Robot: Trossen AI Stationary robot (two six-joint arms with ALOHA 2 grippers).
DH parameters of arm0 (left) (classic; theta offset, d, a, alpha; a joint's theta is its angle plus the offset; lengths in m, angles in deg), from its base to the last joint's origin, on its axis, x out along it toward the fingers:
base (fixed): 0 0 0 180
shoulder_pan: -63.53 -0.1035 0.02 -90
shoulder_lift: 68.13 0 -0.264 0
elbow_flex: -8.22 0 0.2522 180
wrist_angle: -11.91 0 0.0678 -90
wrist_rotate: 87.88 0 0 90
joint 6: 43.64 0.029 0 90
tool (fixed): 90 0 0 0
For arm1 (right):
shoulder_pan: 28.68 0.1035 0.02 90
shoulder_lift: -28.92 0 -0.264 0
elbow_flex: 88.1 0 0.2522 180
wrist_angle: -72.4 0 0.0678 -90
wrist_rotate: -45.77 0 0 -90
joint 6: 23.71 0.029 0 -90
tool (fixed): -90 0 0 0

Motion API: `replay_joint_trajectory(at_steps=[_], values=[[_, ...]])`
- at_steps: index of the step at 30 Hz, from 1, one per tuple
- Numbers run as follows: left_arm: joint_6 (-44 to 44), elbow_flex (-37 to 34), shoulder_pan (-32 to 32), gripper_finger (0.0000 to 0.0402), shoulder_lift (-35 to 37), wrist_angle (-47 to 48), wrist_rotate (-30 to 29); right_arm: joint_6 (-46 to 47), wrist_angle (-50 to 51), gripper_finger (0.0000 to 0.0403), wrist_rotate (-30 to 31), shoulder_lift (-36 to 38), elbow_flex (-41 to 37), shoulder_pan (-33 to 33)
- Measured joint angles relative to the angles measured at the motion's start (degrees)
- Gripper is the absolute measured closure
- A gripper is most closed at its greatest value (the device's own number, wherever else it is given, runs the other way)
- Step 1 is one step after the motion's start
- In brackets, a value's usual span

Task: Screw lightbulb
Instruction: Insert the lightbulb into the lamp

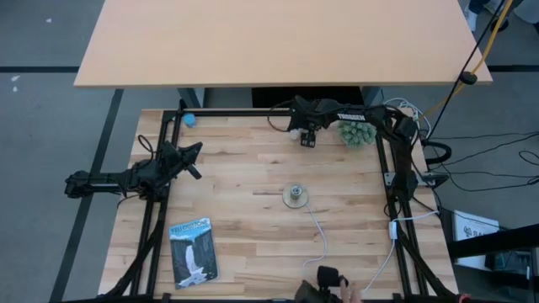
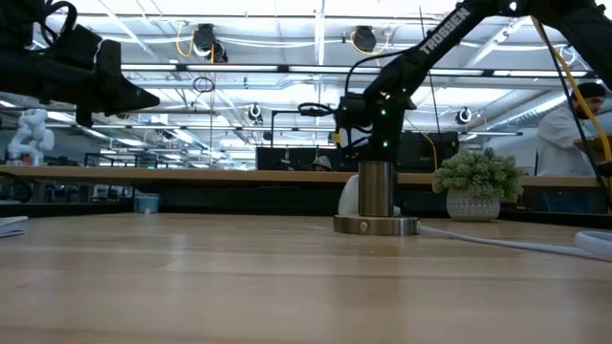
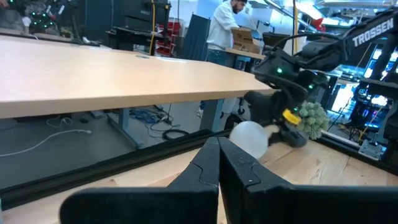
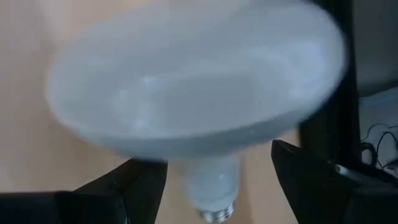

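The white frosted lightbulb [image 4: 193, 93] lies on the table at the far middle, and it also shows in the high view [image 1: 296, 133], the left wrist view [image 3: 250, 138] and the low view [image 2: 348, 198]. My right gripper [image 1: 308, 137] is open above it. One finger [image 4: 140, 183] stands on each side of the bulb's pale neck [image 4: 211, 186]. The round metal socket [image 1: 295, 196] with its white cord stands at the table's middle. My left gripper [image 1: 195, 160] is shut and empty at the left, raised off the table. My right gripper comes at the bulb from above, its open fingers on either side of the neck below the dome. I cannot tell whether a finger touches the bulb.
A green spiky ball in a pot [image 1: 357, 132] stands just right of the bulb. A small blue thing [image 1: 189, 119] sits at the far left corner. A booklet [image 1: 194, 251] lies near left. The socket's white cord [image 1: 320, 231] runs to the near right. A person's hand [image 1: 349, 291] shows at the near edge.
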Motion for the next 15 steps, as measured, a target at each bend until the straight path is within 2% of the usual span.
replay_joint_trajectory(at_steps=[8,15], values=[[0.0,0.0,0.0,0.0401,0.0,0.0,0.0,-2.4,-5.5,0.0135,-13.4,-0.4,0.0,-3.5],[0.0,0.0,0.0,0.0401,0.0,0.0,0.0,-2.0,-5.5,0.0168,-15.9,-4.0,0.1,-3.0]])
